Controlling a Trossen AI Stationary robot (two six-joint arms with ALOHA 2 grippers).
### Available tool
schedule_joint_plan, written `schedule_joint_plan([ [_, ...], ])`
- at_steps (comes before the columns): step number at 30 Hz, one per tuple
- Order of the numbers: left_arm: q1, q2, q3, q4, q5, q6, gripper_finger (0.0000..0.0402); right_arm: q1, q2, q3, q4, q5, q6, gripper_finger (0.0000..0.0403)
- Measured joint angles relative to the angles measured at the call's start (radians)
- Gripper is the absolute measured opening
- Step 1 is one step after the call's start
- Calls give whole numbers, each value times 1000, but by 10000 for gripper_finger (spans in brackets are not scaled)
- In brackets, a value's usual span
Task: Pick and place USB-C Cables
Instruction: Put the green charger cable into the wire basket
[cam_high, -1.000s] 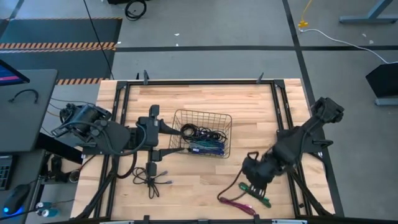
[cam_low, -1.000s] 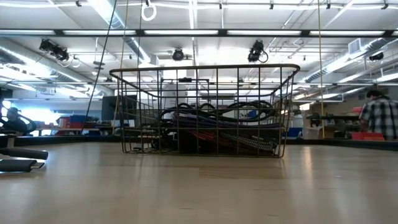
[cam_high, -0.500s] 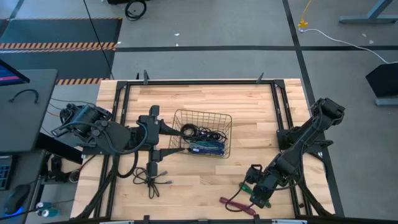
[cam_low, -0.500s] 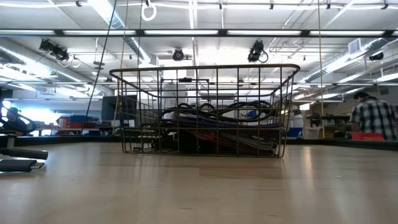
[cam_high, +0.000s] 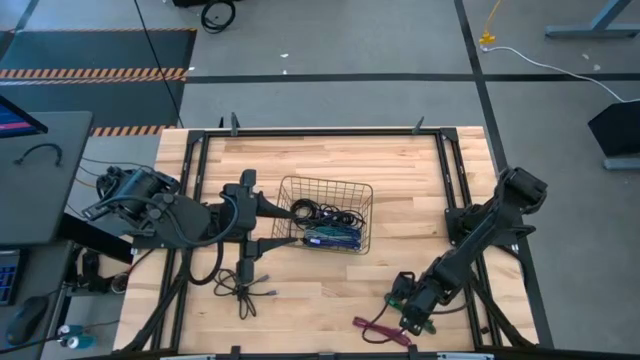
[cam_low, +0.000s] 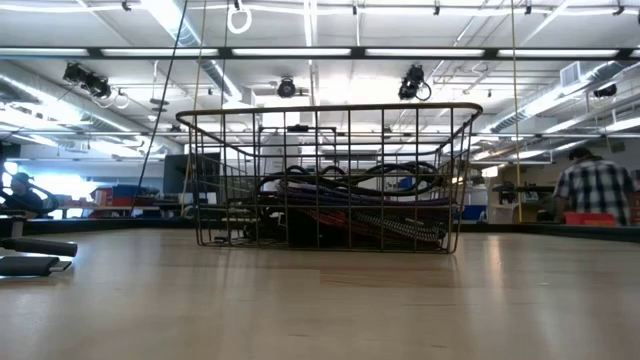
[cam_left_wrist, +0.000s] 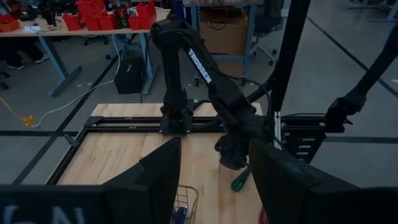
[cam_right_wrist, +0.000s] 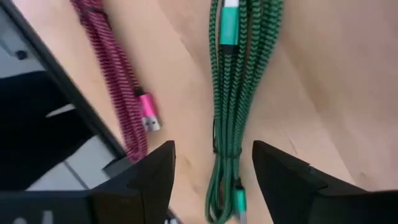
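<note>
A green USB-C cable (cam_right_wrist: 233, 93), folded into a long bundle, lies flat on the table near its near right corner. A magenta cable (cam_right_wrist: 118, 87) lies beside it. My right gripper (cam_right_wrist: 214, 186) points steeply down over the green bundle (cam_high: 397, 299), open, one finger on each side of it, with no touch showing. More cables (cam_high: 330, 225) lie in the wire basket (cam_high: 360, 190) at the table's middle. A black cable (cam_high: 243, 291) lies on the table near the left arm. My left gripper (cam_left_wrist: 214, 180) hangs open, high above the table left of the basket.
The black frame rail (cam_right_wrist: 43, 74) runs close to the magenta cable along the near edge. The basket (cam_low: 325, 120) stands upright at mid-table, with bare wood around it. A person (cam_low: 590, 185) stands in the room far behind the table.
My right gripper has come down and moved toward the table's near edge, ending low over the green cable. The cables have stayed where they were.
</note>
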Motion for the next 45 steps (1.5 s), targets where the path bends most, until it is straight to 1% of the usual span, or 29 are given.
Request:
schedule_joint_plan([
  [7, 0, 0, 0, 4, 0, 0, 194, 4, 119, 3, 77, -55, -47, 222],
  [11, 0, 0, 0, 7, 0, 0, 194, 5, 143, 17, 67, -57, -61, 220],
  [14, 0, 0, 0, 8, 0, 0, 194, 5, 136, 17, 43, -49, -64, 207],
  [16, 0, 0, 0, 8, 0, 0, 194, 5, 134, 15, 34, -46, -65, 184],
  [18, 0, 0, 0, 10, 0, 0, 194, 5, 134, 14, 27, -43, -64, 148],
  [22, 0, 0, 0, 10, 0, 0, 194, 6, 135, 12, 7, -32, -46, 46],
  [23, 0, 0, 0, 10, 0, 0, 194, 6, 135, 13, 9, -31, -48, 28],
  [24, 0, 0, 0, 10, 0, 0, 194, 6, 135, 13, 13, -30, -55, 19],
  [28, 0, 0, 0, 9, 0, 0, 194, 3, 132, 12, 20, -31, -69, 18],
  [32, 0, 0, 0, 8, 0, 1, 194, -27, 78, 5, 11, -24, -88, 17],
  [34, 0, 0, 0, 7, 0, 1, 194, -52, 19, 6, -8, 13, -99, 17],
  [37, 0, 0, 0, 2, 0, 1, 194, -88, -80, 51, -62, 81, -145, 16],
  [39, 0, 0, 0, 0, 0, 1, 194, -118, -140, 91, -130, 130, -211, 16],
  [42, 0, 0, 0, -5, 0, 1, 194, -180, -228, 186, -217, 195, -334, 16],
  [45, 0, 0, 0, -5, 0, 1, 194, -261, -270, 291, -330, 216, -484, 16],
])
